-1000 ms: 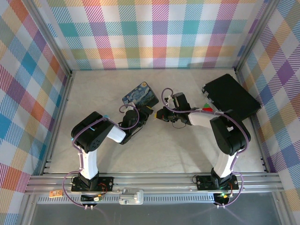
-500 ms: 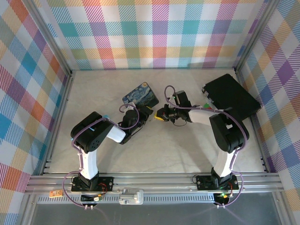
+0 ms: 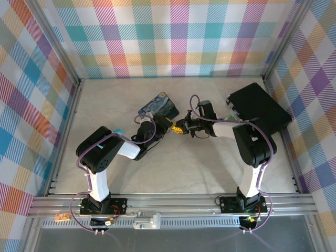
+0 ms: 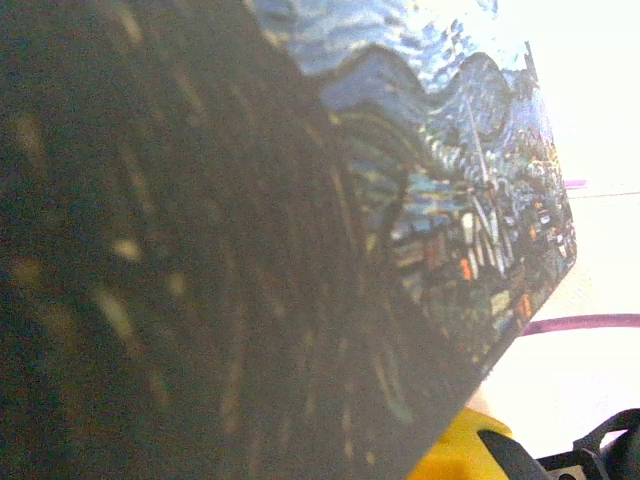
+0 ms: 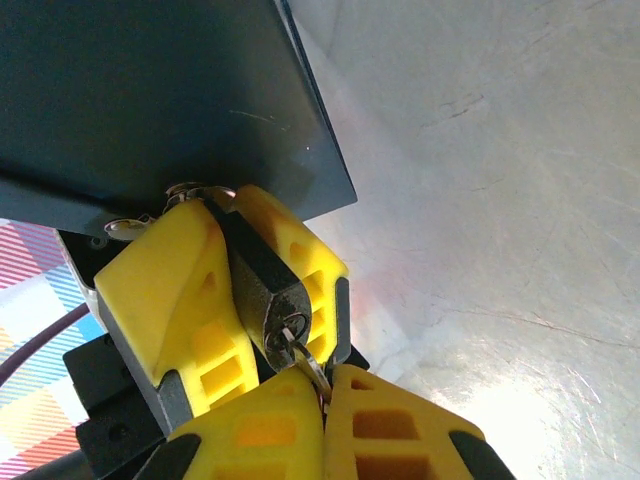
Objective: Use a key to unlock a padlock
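Note:
In the right wrist view the padlock (image 5: 262,285) has a dark body, and its silvery shackle sits up against the tin's edge. My left gripper (image 3: 167,126) is shut on the padlock, one yellow finger (image 5: 165,290) on each side of the body. The thin silvery key (image 5: 305,358) sticks into the keyhole at the padlock's near end. My right gripper (image 5: 322,385) is shut on the key's head. In the top view my right gripper (image 3: 180,127) meets the left one tip to tip at mid table.
The blue swirly-painted tin (image 3: 158,104) lies right behind the left gripper, and its lid (image 4: 440,150) looms close in the left wrist view. A flat black case (image 3: 260,107) sits at the back right. Bare tabletop (image 3: 178,168) stretches toward the near edge.
The right wrist has rolled and its forearm has swung back a little, so the yellow fingers now show from above. The left gripper and the tin have edged slightly to the right.

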Tool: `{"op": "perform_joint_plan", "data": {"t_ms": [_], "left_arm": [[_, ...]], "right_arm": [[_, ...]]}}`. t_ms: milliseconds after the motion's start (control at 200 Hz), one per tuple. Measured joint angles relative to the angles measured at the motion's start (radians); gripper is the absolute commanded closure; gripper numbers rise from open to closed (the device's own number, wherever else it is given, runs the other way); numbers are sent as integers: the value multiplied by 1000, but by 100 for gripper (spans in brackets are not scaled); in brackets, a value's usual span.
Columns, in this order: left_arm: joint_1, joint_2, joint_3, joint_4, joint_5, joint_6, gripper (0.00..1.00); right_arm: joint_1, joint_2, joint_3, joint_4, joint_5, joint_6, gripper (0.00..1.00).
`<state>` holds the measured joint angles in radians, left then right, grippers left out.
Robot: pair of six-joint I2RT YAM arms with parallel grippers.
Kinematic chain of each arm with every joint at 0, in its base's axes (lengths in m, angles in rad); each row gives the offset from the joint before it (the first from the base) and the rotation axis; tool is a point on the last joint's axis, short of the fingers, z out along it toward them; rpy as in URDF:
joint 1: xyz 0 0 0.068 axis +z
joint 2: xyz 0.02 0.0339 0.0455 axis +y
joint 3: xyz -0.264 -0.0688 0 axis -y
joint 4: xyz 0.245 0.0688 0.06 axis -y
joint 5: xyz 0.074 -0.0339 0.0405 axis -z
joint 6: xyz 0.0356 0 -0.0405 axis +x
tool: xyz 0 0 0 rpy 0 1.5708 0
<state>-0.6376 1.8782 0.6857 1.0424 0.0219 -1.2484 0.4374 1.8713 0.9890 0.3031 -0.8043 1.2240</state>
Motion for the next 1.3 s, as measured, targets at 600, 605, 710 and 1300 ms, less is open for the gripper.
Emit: {"op": "perform_joint_plan", "data": {"t_ms": [600, 605, 710, 1300], "left_arm": [[-5, 0, 14, -26, 79, 5, 100], [-5, 0, 15, -26, 80, 6, 100], [-4, 0, 27, -28, 115, 8, 100], [-10, 0, 33, -102, 168, 38, 100]], "right_arm": [[16, -88, -22, -121, 151, -255, 54], [15, -92, -24, -121, 156, -258, 54], [13, -130, -52, -126, 196, -320, 53], [22, -291, -194, -36, 314, -439, 55]]}}
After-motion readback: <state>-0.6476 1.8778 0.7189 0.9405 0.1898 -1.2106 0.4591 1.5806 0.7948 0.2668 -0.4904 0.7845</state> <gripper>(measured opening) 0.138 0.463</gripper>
